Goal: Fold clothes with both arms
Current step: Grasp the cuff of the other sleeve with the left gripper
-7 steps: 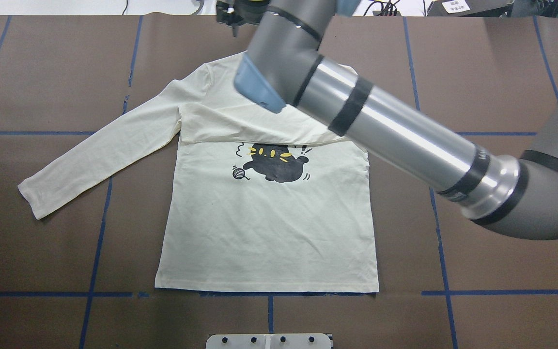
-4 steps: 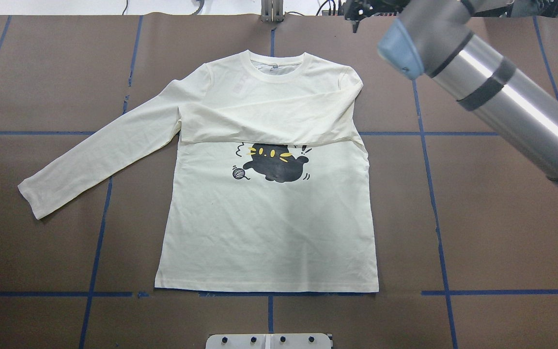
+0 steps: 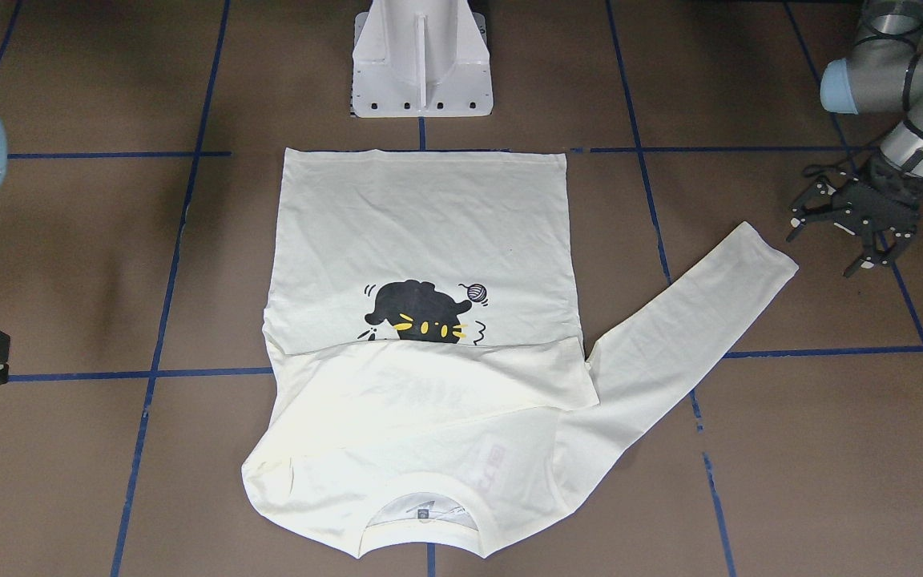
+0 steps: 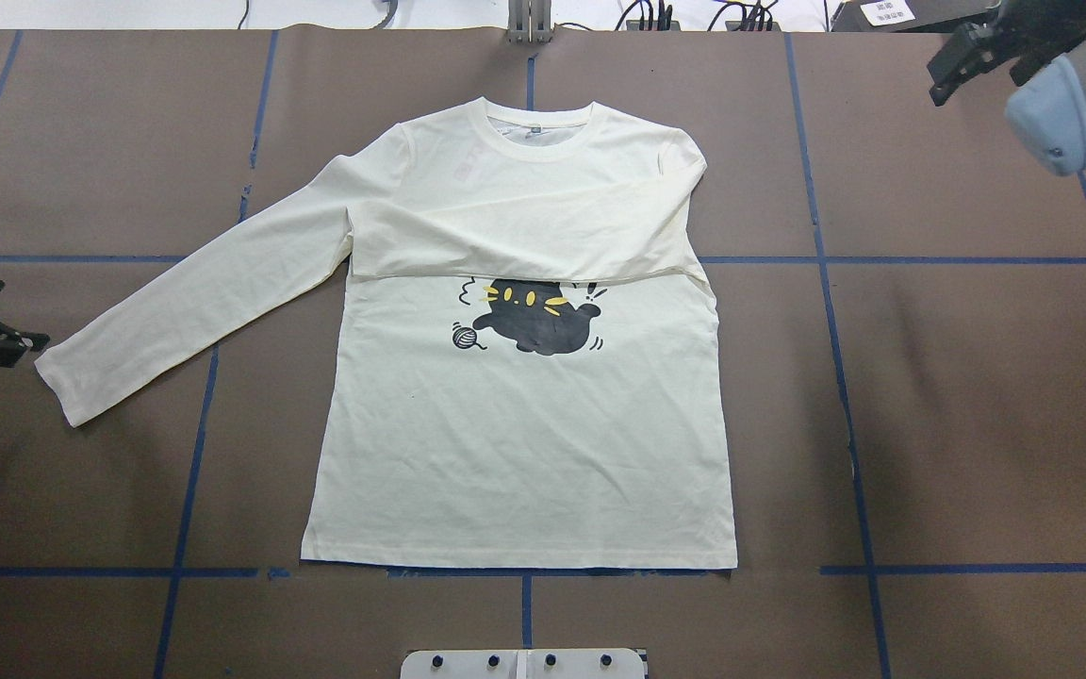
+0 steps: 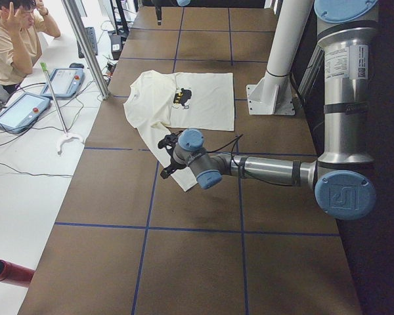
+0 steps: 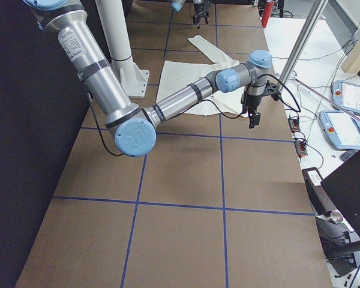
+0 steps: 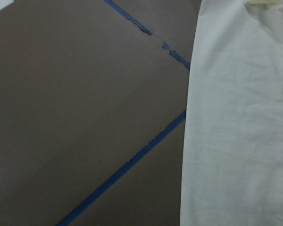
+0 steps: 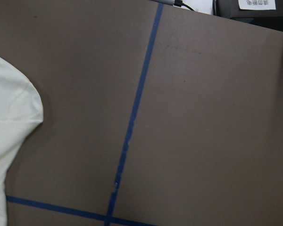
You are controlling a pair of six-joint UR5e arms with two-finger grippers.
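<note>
Swung the right gripper off the shirt to the table's far right corner, fingers wide open. Brought the left gripper, spread wide and empty, beside the cuff of the outstretched sleeve. Leaves the shirt flat mid-table, likely ready for folding that sleeve.

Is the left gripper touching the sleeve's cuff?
Apart. The front-facing view shows a strip of bare table between the left gripper, jaws open, and the cuff.

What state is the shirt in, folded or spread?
Partly folded: one sleeve lies across the chest; the other sleeve is spread flat.
</note>
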